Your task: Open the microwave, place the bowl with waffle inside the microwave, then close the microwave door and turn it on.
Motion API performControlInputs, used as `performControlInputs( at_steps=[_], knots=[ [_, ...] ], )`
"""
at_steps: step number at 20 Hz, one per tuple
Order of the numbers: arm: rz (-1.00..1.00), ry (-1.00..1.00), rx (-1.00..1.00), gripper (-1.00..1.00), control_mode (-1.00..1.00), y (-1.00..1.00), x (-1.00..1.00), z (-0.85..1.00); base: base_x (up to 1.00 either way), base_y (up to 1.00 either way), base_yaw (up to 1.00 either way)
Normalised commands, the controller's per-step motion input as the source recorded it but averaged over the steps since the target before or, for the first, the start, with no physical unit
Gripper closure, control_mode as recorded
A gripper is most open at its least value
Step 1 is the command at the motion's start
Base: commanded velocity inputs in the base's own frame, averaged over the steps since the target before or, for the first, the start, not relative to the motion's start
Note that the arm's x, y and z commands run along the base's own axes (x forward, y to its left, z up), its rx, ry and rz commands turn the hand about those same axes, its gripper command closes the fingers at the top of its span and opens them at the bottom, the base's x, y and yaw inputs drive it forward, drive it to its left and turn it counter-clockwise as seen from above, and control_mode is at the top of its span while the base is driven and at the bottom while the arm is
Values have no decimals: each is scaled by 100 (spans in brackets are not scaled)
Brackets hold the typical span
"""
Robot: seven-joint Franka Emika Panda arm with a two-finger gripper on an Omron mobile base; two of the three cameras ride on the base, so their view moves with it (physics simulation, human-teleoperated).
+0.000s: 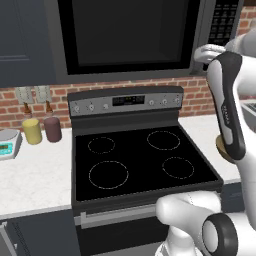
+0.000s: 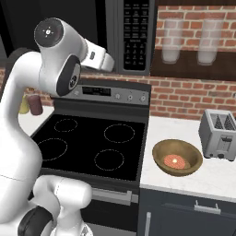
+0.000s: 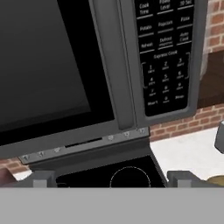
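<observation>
Above the stove point(image 1: 140, 160), the fingers point(image 3: 43, 178), spread and empty, face the shut microwave door point(image 3: 48, 65); aimed wrong, they could hit the keypad point(image 3: 164, 57), not the handle.

You get flat, even rendered light with soft, faint shadows, a pale sheen fading across the microwave door point(image 3: 48, 65), a bright white countertop point(image 2: 184, 179), dim dark cabinets, and slightly soft, low-resolution edges with unreadable keypad lettering.
</observation>
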Motion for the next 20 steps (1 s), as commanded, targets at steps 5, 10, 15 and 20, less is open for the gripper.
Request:
performControlInputs(
  at_steps=[5,10,15,20],
  knots=[
    [0,-17,0,-100,-100,-35,41,-1,0,0,0],
    [0,-3,0,-100,-100,-33,36,0,0,0,0],
    [6,0,0,-100,-100,-7,49,0,0,0,0],
    [9,0,0,-100,-100,0,53,0,0,0,0]
  ],
)
